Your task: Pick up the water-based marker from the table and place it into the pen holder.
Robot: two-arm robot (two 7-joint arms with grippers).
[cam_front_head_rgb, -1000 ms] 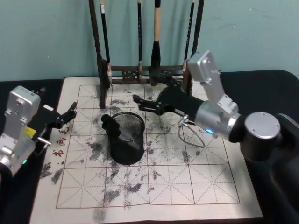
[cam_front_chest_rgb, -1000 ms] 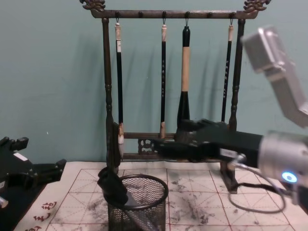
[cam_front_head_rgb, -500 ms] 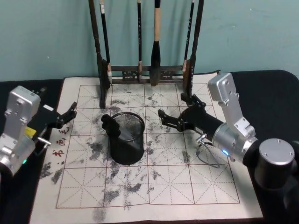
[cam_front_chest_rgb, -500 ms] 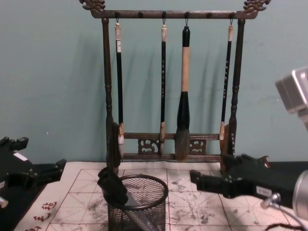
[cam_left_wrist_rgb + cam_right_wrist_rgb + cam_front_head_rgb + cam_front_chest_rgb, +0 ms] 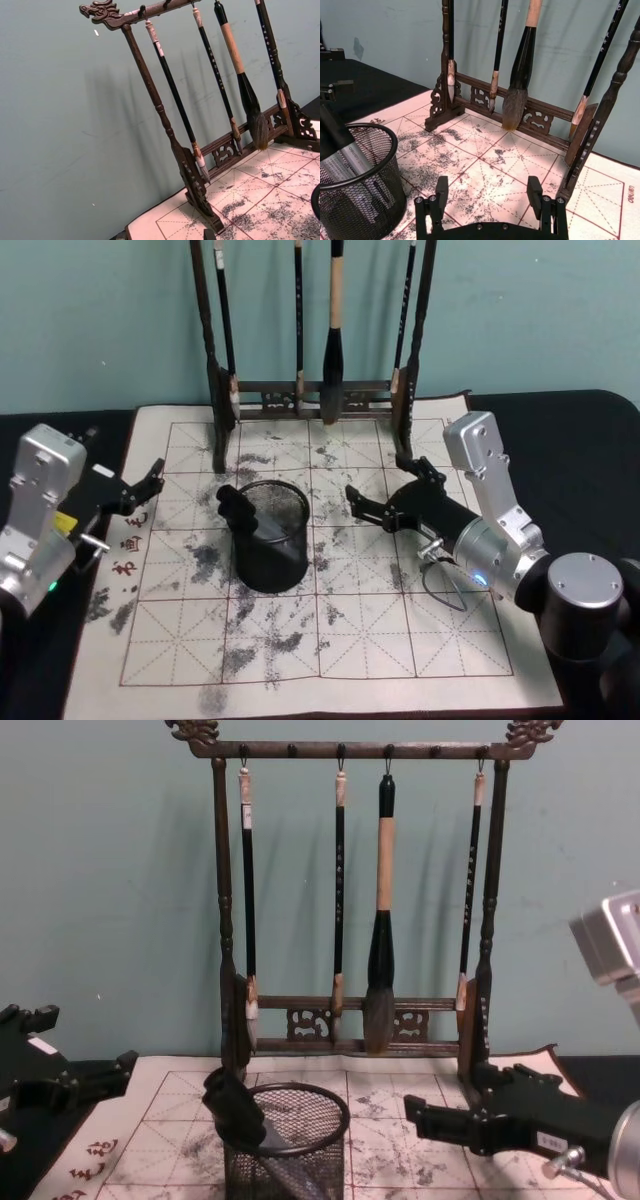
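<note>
The black wire-mesh pen holder (image 5: 272, 545) stands on the ink-stained grid mat of the table (image 5: 330, 640). The water-based marker (image 5: 238, 508) leans inside it, its black cap above the left rim. The chest view shows the marker's cap (image 5: 232, 1108) over the pen holder (image 5: 290, 1155). In the right wrist view the marker's grey barrel (image 5: 342, 160) shows through the pen holder's mesh (image 5: 372, 197). My right gripper (image 5: 378, 482) hovers open and empty right of the holder, low over the mat; its fingers (image 5: 441, 189) stand wide apart. My left gripper (image 5: 135, 490) rests open at the mat's left edge.
A tall dark wooden brush rack (image 5: 318, 398) with several hanging brushes stands at the back of the mat (image 5: 340, 1030). A thin cable loop (image 5: 440, 580) hangs under my right arm. The front half of the mat lies bare.
My right gripper drew back from above the holder toward the right and came lower, open and empty. The marker stayed in the holder. The left arm held still.
</note>
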